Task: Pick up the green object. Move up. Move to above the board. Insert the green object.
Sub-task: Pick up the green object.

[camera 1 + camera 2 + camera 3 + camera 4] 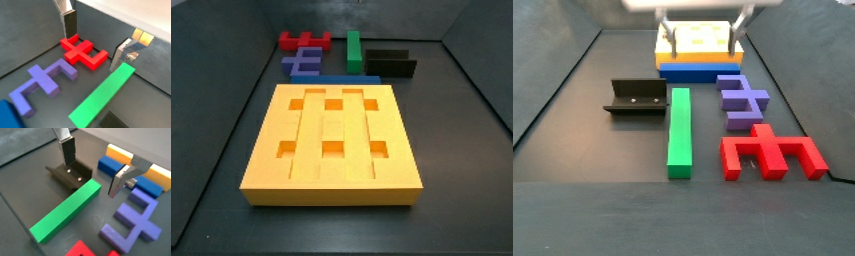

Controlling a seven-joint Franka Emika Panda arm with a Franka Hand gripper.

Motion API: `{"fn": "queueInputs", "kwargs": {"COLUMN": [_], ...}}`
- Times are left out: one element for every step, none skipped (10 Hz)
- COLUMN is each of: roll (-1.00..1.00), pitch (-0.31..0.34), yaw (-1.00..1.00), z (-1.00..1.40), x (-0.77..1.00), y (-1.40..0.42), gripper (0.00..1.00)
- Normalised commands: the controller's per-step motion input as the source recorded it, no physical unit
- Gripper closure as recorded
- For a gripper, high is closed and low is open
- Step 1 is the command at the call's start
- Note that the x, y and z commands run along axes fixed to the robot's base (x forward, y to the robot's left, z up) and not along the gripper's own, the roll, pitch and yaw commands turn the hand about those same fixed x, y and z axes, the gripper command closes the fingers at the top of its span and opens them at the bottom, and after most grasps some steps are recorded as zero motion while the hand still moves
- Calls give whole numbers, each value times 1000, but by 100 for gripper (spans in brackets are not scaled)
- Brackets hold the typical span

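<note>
Gripper (90,175) hangs above the dark floor over the far end of the long matte green rectangular bar (680,131), fingers spread wide, one flat silver finger (67,151) on the fixture side and the other finger (121,182) on the purple-block side. Nothing sits between the pads. No contact with the bar visible in either wrist view.

Green bar lies flat on the floor, straight, untouched. In a side view it runs lengthwise between the dark L-shaped fixture (636,99) on one flank and the purple notched block (742,98) on the other; it sits just beside the fixture, apart from the purple block.

Large thick yellow-orange board (333,140) with lengthwise grooves and six square holes rests flat, well apart from the gripper's working spot, holes all open. A blue flat bar (700,71) lies against the board's edge nearest the pieces.

Red notched block (771,154) rests on the floor past the purple block, near the free end of the green bar.

Gripper appears in a side view (700,36) high over the loose pieces.
</note>
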Motion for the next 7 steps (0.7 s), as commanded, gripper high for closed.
{"fn": "queueInputs", "kwargs": {"roll": [-243, -230, -154, -61, 0, 0, 3], "pitch": [17, -51, -123, -131, -64, -47, -44], "yaw": [-86, 0, 3, 0, -66, -117, -69], "z": [-640, -666, -754, -777, -669, -580, -614], "x": [446, 337, 240, 71, -109, -206, 0], "y": [394, 191, 0, -60, 9, 126, 191], "gripper": [0, 0, 0, 0, 0, 0, 0]}}
